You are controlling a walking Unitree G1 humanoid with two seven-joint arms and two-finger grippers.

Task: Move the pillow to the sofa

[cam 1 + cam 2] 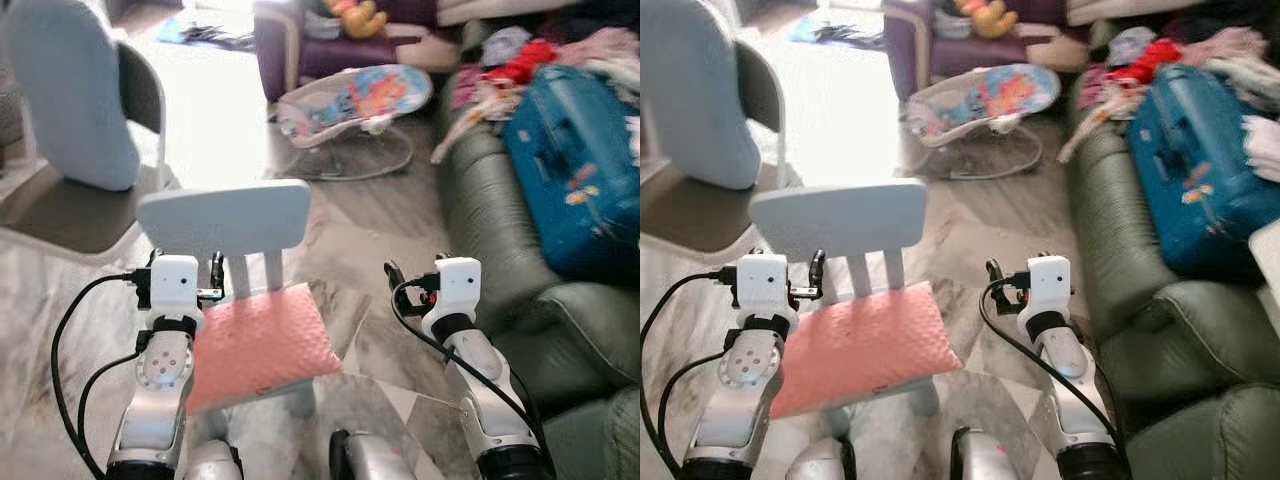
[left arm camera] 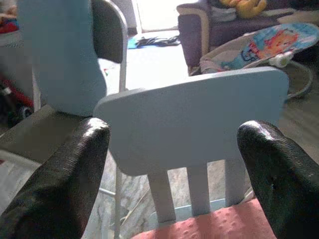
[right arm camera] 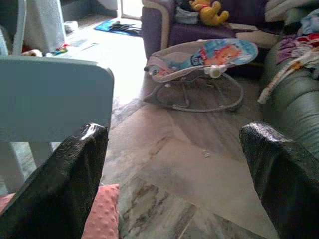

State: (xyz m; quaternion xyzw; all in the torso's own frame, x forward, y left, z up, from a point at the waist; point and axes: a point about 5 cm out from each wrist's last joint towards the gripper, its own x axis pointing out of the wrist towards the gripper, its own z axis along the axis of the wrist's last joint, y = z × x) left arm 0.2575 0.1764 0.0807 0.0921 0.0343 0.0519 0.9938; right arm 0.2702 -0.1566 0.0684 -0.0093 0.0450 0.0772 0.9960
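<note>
1. One pink pillow (image 1: 262, 345), one small pale-blue chair (image 1: 226, 218), one green sofa (image 1: 500, 215), one blue suitcase (image 1: 575, 165) on the sofa, one baby bouncer (image 1: 360, 100) farther back, and two grippers.
2. The pillow lies flat on the chair's seat, its long axis running across the seat from the robot's left to its right and tilted, with the right corner jutting past the seat edge toward the sofa.
3. The left gripper (image 2: 174, 174) hangs just above the pillow's left edge, in front of the chair back; its fingers (image 2: 60, 184) stand wide apart with nothing between them.
4. The right gripper (image 3: 174, 174) hovers over bare floor between chair and sofa, its jaws also spread wide and empty.
5. The left arm covers the pillow's left end, the chair legs are mostly hidden under the pillow, and the clothes heaped on the sofa are blurred.
</note>
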